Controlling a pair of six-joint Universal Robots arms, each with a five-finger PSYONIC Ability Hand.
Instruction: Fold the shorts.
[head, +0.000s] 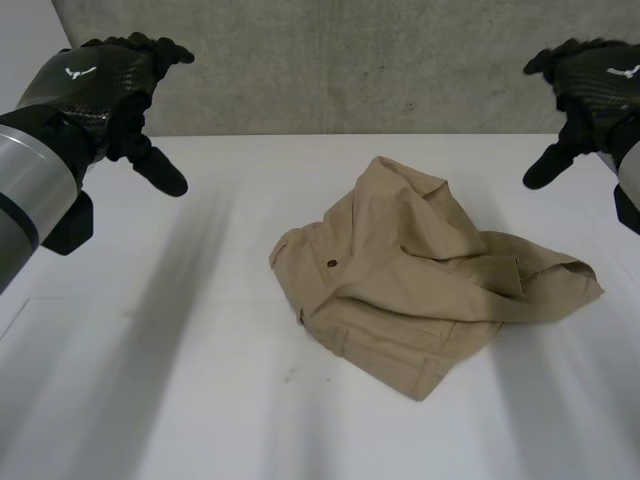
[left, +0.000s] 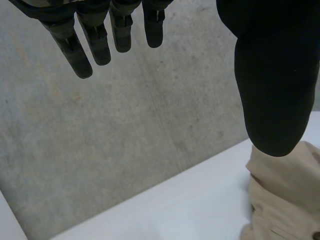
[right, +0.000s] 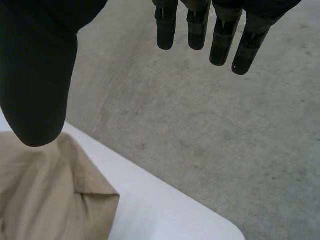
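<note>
Head view, left hand (head: 100, 85) and right hand (head: 590, 85) spread, empty, above shorts (head: 420, 270)

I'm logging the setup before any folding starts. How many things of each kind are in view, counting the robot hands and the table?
shorts: 1, tan, crumpled on the table
robot hands: 2, left robot hand and right robot hand, both raised, open and empty
table: 1, white
Total: 4

I had both arms raised and wide apart, left hand (head: 95, 80) with fingers (left: 70, 50) straight, thumb spread, right hand (head: 600, 75) the same.
</note>
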